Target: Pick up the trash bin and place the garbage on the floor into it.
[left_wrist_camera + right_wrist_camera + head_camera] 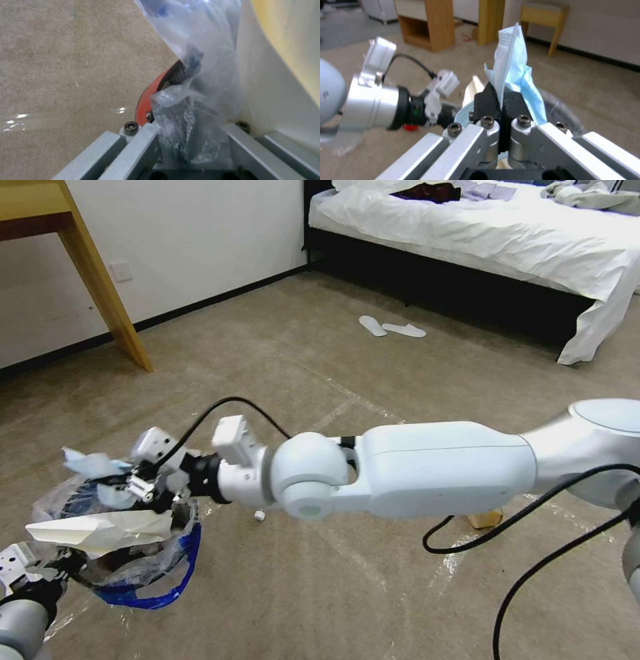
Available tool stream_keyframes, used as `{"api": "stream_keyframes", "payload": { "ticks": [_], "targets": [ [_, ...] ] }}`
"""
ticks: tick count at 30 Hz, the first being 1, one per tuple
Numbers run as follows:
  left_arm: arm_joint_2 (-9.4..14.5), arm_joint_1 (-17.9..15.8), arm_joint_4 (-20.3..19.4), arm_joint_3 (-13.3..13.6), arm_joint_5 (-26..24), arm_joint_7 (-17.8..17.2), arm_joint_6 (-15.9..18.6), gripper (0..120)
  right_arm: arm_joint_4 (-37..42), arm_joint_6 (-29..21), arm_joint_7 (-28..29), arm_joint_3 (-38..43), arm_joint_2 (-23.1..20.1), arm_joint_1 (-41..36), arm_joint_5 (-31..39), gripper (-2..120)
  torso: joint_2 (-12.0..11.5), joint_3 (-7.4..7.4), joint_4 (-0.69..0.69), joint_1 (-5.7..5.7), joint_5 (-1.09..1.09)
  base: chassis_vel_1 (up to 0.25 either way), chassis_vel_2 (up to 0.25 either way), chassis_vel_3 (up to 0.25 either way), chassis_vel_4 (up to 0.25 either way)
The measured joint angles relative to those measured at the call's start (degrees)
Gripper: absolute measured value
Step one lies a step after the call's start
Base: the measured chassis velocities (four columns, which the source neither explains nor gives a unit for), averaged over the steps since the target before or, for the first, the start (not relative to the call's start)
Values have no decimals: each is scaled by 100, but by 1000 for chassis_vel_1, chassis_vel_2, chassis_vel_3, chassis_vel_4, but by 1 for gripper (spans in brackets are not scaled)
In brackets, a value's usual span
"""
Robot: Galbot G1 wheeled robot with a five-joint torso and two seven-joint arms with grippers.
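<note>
Trash bin [143, 567], crinkly liner, in left gripper [40, 573]; right gripper [502, 100] pinches pleated blue mask [516, 75].

Bin mouth obstructed; open carpet beyond.
Trash bin [143, 573] mouth largely covered by a white paper sheet [100, 530] lying across it, with the right gripper [137, 483], clamped on a blue mask [515, 82], and its long arm reaching over the rim. Left gripper [186, 140] pinching rim and liner at the near side. Open floor [300, 353] ahead, broken by small white litter [259, 517], a brown scrap [485, 519], slippers [391, 328]; table leg [107, 293] left, bed [507, 240] beyond.
</note>
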Motion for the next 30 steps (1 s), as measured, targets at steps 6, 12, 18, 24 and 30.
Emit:
{"api": "stream_keyframes", "payload": {
  "ticks": [6, 12, 18, 24, 30],
  "targets": [
    [17, -14, -7, 2, -16, 1, 0, 0, -7, -117, 152, -195, 74, 42, 39, 0, 0, 0, -1, 0, 0, 0, 0, 0, 0],
    [55, -27, -5, 4, -33, 6, 0, 0, -240, -234, 273, -468, 293, 45, 65, 0, 0, 0, 0, 0, 0, 0, 0, 0, 0],
    [58, -49, 10, 21, -38, 9, 0, 0, -461, -327, 330, -621, 473, 74, 81, 0, 0, 0, 0, 0, 0, 0, 0, 0, 0],
    [39, -78, 13, 32, -38, 17, -1, 0, -770, -382, 397, -735, 687, 107, 85, 0, 0, 0, 0, 0, 0, 0, 0, 0, 0],
    [24, -78, 18, 31, -36, 30, -3, 0, -1157, -430, 450, -809, 918, 40, 47, 0, 0, 0, 0, 0, 0, 0, 0, 0, 0]
  ]
}}
